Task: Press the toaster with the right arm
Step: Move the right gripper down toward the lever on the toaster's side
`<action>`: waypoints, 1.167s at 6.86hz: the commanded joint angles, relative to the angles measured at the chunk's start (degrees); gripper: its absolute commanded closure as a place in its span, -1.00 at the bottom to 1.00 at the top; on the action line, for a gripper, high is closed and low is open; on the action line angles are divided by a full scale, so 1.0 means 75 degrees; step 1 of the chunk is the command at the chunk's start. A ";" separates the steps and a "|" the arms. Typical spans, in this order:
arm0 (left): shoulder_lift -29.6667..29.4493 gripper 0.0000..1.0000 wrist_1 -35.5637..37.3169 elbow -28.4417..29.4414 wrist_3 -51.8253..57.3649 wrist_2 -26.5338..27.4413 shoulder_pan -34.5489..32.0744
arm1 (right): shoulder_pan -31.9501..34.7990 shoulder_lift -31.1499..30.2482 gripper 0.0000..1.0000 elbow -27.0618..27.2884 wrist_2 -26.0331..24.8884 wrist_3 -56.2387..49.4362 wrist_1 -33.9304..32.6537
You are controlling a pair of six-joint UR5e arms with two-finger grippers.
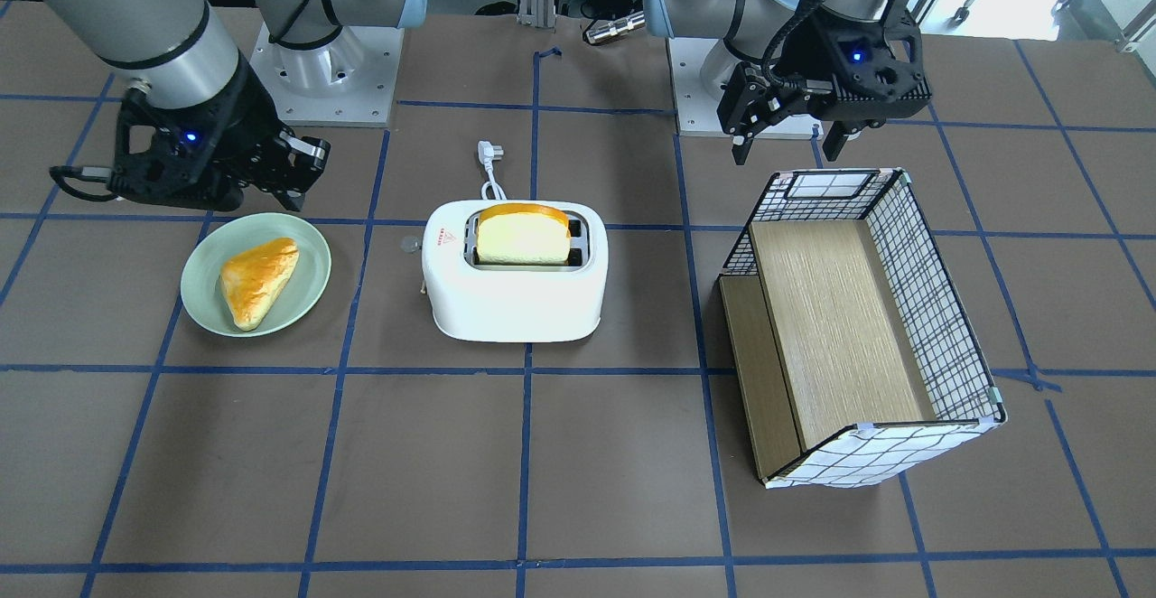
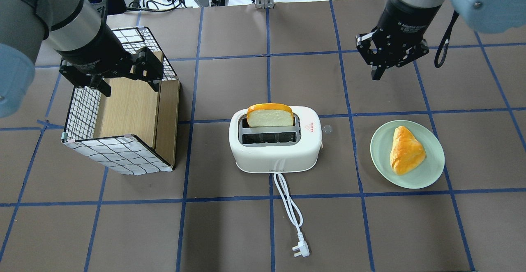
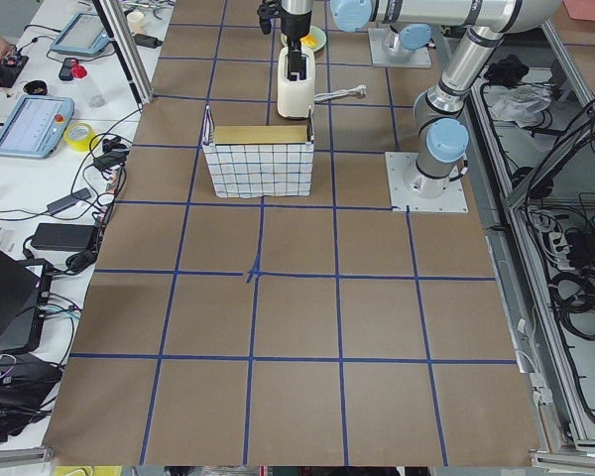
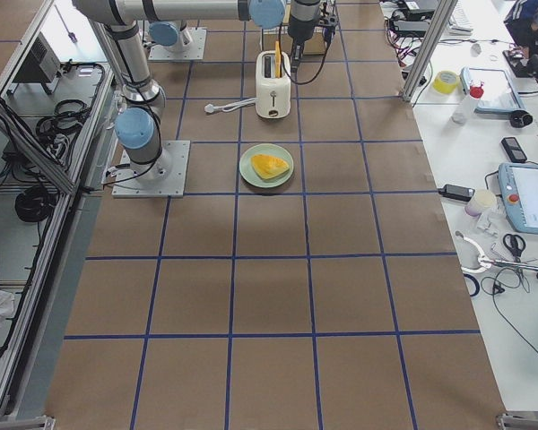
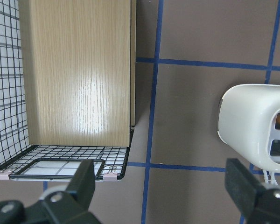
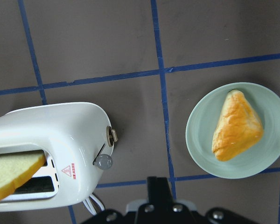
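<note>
**A:** From the front we see the toaster (image 1: 515, 295) mid-desk (image 1: 578, 490), with a bread slice (image 1: 522, 237) standing in one slot. The right gripper (image 1: 293, 178) hangs in the air near the green plate (image 1: 203, 291), and its own body hides its fingertips from us.

**B:** Overhead, we find it well apart from the toaster, fingers drawn together. The left gripper (image 2: 129, 88) is spread wide over the checked box (image 2: 119, 157), covering its far end.

**A:** In both side views the grippers are too small for us to judge.

**B:** The left wrist view cuts the toaster off at the right edge. The right wrist view shows us its round knob (image 6: 103, 162) and the pastry (image 6: 236, 126) on the plate. The gripper is one narrow black stem there, holding nothing.
</note>
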 commanded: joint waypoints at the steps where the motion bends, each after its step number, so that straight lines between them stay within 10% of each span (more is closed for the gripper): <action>1: 0.0000 -1.00 0.0000 0.0000 0.0000 -0.0001 0.0000 | 0.0133 0.0150 1.00 0.0980 0.0765 -0.0104 -0.0853; 8: 0.0000 -1.00 0.0000 0.0000 0.0000 0.0000 0.0000 | 0.0156 0.0303 1.00 0.2496 0.1694 -0.0514 -0.2393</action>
